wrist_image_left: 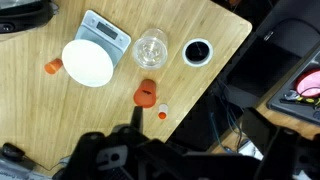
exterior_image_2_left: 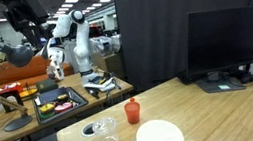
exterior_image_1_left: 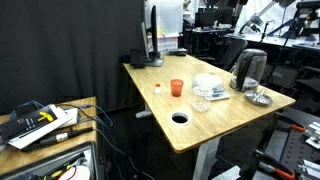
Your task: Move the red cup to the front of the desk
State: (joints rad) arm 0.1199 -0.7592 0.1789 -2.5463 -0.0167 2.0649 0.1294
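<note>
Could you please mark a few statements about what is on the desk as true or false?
1. The red cup stands upright on the desk. True.
2. The red cup sits inside the cable hole. False: it stands on bare wood beside the hole.
3. A clear glass stands on the desk close to the red cup. True.
4. The kettle lies on its side. False: it stands upright near the desk's edge.
</note>
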